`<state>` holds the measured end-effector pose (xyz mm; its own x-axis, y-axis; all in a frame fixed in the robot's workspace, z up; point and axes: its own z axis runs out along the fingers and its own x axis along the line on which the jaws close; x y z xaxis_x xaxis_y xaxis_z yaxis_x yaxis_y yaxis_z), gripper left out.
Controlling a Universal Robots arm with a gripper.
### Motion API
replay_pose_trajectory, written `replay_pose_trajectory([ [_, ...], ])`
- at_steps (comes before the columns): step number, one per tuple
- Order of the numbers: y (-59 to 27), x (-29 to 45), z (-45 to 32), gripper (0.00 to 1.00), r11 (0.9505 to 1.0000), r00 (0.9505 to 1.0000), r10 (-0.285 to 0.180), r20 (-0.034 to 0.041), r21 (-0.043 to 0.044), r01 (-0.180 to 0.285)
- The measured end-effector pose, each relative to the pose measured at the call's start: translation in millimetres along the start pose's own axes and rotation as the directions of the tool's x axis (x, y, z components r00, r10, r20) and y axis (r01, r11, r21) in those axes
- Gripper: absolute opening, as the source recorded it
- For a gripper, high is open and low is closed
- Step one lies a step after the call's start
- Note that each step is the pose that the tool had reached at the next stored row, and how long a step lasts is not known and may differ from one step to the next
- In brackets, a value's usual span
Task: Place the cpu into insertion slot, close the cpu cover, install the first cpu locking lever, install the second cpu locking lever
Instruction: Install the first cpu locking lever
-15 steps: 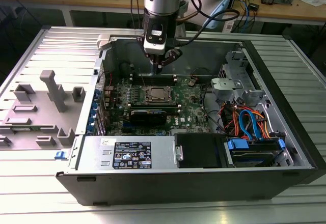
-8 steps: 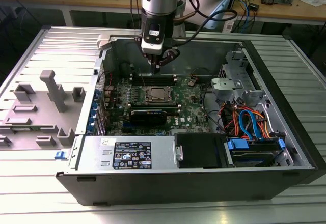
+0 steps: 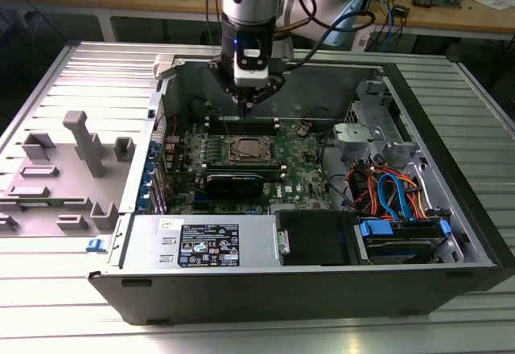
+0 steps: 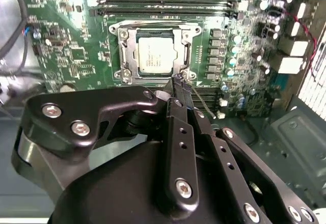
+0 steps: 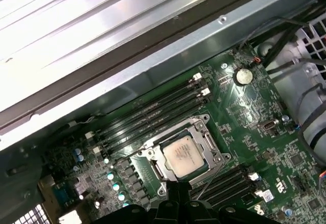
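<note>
Your arm (image 3: 250,0) points straight down, wrist vertical; your end effector (image 3: 245,106) hangs with its fingertips (image 4: 179,94) pressed together into one narrow point.

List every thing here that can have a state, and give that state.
cpu: seated in the insertion slot, metal top up.
cpu cover: lowered flat, framing the cpu.
gripper: fingers shut, tips by a corner of the cpu cover; whether they touch it cannot be told.
computer case: lying on its side, open.
</note>
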<state>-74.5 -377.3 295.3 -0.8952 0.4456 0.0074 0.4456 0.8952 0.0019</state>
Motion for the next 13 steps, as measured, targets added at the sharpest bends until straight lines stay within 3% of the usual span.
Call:
replay_pose_trajectory([
  [5,-0.2,0.0,0.3,0.11,0.9940,0.9940,-0.109,-0.0002,0.0005,0.109],
  [10,-0.6,0.1,0.4,0.11,0.9881,0.9881,-0.154,-0.0004,0.0011,0.154],
  [13,-2.4,2.1,0.8,0.11,0.9878,0.9878,-0.156,-0.0006,0.0001,0.156],
])
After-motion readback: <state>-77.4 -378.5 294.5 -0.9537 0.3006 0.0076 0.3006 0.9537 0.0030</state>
